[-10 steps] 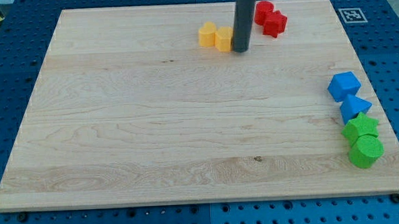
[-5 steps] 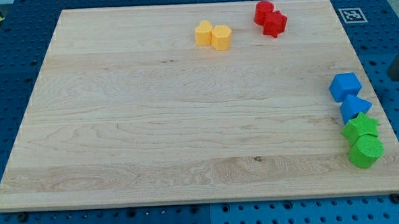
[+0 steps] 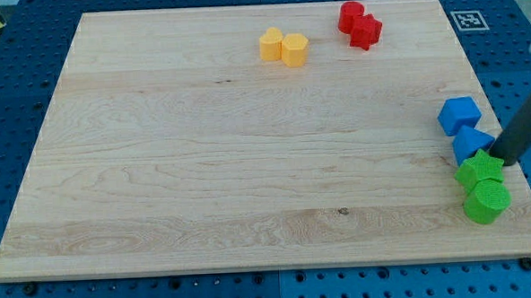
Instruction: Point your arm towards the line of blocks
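A line of blocks runs down the board's right edge: a blue cube (image 3: 459,114), a blue triangular block (image 3: 471,144), a green star-shaped block (image 3: 479,169) and a green cylinder (image 3: 486,201). My rod comes in slanted from the view's right edge. My tip (image 3: 507,160) sits just to the right of the line, touching or nearly touching the blue triangular block and the green star-shaped block.
Two yellow blocks (image 3: 283,48) sit side by side near the view's top centre. Two red blocks (image 3: 359,24) sit together to their right. A fiducial marker (image 3: 465,20) is at the board's top right corner. The wooden board (image 3: 204,170) lies on a blue perforated table.
My rod left the yellow blocks at the view's top, passed off the board at the right, and now stands slanted beside the blue-green line. The yellow blocks shifted slightly left.
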{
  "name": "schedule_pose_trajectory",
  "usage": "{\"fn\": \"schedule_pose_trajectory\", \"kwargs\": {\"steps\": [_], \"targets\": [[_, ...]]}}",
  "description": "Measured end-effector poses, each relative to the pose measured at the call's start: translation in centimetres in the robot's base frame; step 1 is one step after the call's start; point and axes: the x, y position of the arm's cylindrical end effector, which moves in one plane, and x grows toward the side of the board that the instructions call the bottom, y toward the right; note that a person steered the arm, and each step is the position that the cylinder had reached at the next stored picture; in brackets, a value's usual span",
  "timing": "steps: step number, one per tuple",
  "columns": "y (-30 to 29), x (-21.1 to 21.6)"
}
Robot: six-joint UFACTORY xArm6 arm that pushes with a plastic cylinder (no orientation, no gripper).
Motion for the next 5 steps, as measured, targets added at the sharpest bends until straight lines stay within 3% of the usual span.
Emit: {"fn": "schedule_pose_trajectory", "kwargs": {"steps": [1,4,5], "targets": [[-2.9,0.0],[-2.8,1.2],[-2.8,-0.8]]}}
